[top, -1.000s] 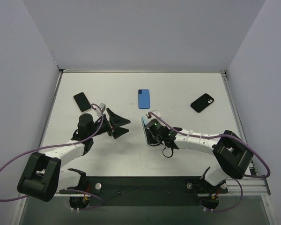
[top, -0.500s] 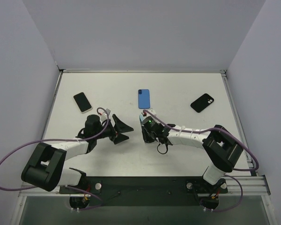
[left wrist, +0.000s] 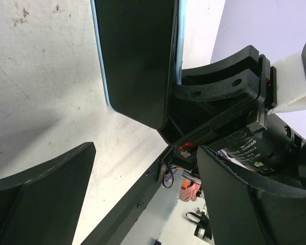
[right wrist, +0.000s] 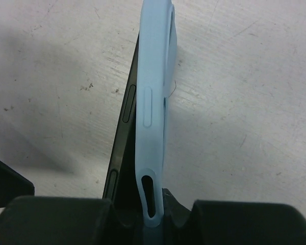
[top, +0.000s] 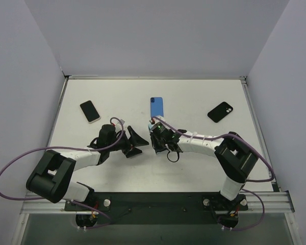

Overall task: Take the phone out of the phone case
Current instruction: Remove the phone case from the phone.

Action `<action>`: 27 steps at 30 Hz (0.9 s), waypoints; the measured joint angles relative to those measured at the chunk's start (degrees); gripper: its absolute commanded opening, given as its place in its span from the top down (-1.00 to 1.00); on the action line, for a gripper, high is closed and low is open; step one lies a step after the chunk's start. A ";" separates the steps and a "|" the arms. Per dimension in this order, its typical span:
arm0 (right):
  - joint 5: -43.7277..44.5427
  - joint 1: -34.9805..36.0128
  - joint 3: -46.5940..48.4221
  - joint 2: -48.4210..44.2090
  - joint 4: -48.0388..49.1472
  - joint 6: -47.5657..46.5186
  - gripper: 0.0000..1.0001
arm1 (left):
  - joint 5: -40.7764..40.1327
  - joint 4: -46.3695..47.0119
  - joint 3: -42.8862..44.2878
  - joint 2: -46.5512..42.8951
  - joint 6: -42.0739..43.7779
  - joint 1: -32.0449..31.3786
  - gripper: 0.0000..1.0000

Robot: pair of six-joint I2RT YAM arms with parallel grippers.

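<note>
Down at the near side, both forearms have swung inward over the last second, and the gap between the two hands is now nearly shut. The left hand [top: 136,143] has slid right and slightly toward the base. Its fingers [left wrist: 38,204] are spread wide and hold nothing, and they frame the screen side of the phone [left wrist: 135,56] without touching it. The right hand [top: 156,137] has drifted left and a little farther out, so the arm now lies stretched low across the tabletop [top: 204,168] with its elbow tucked back near the right edge. It is clamped on the phone case [right wrist: 154,92], which stands on its long edge, pale blue, just above the surface.

From the right wrist view, the dark body of the phone angles away from the blue shell at the near end. I judge it to be partly peeled out but not yet free. The closing gap suggests the open left hand is lining up to take the phone while the right one keeps the shell.

Farther out on the tabletop lie a black handset [top: 90,111], a blue handset [top: 156,107] and another black one [top: 220,112], the black ones well apart from the hands, the blue one right by the right hand.
</note>
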 measured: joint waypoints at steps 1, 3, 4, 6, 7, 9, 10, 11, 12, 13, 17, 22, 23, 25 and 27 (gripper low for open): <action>-0.63 -0.22 0.46 0.31 -0.24 -0.26 1.00 | -0.33 -0.70 0.44 0.00 0.24 -0.11 -0.82; -1.40 -0.46 0.87 0.59 -0.33 -0.66 1.00 | -1.29 -2.34 1.49 0.00 0.68 -0.39 -0.81; -1.92 -0.66 1.09 0.74 -0.42 -0.76 1.00 | -1.70 -3.48 2.14 -0.02 1.01 -0.57 -0.81; -2.84 -1.03 1.88 1.16 -0.92 -0.79 1.00 | -2.86 -5.51 3.48 0.00 1.86 -0.90 -0.81; -3.15 -1.11 2.25 1.29 -1.03 -0.79 1.00 | -3.26 -6.36 4.02 0.00 2.14 -1.07 -0.80; -3.32 -1.22 2.69 1.05 -1.25 -0.79 1.00 | -3.87 -7.45 4.72 0.00 2.75 -1.11 -0.80; -3.61 -1.38 2.69 1.01 -1.25 -0.74 1.00 | -4.04 -7.80 4.87 0.00 2.93 -1.11 -0.80; -3.89 -1.55 2.67 0.85 -1.29 -0.72 1.00 | -4.13 -8.09 4.92 0.00 3.06 -1.11 -0.79; -4.20 -1.77 2.64 0.76 -1.40 -0.68 1.00 | -4.26 -8.39 4.92 0.00 3.10 -1.11 -0.79; -4.52 -1.99 2.56 0.57 -1.49 -0.63 1.00 | -4.35 -8.70 4.92 0.00 3.10 -1.11 -0.80; -5.38 -2.51 1.55 -0.74 -2.21 -0.83 1.00 | -4.85 -9.66 5.25 0.04 2.93 -1.11 -0.79; -5.75 -2.23 -0.26 -3.50 -4.96 -2.47 1.00 | -5.75 -11.19 9.57 2.47 2.32 -1.11 -0.79; -5.64 -2.03 -0.52 -3.89 -5.35 -2.80 1.00 | -6.05 -11.65 10.80 3.21 2.14 -1.11 -0.80; -5.01 -1.31 -1.27 -4.76 -5.88 -3.45 1.00 | -6.86 -13.14 13.22 4.50 1.77 -1.07 -0.79; -4.59 -0.57 -2.38 -5.86 -6.16 -3.76 1.00 | -7.67 -15.10 15.41 5.55 1.66 -0.90 -0.80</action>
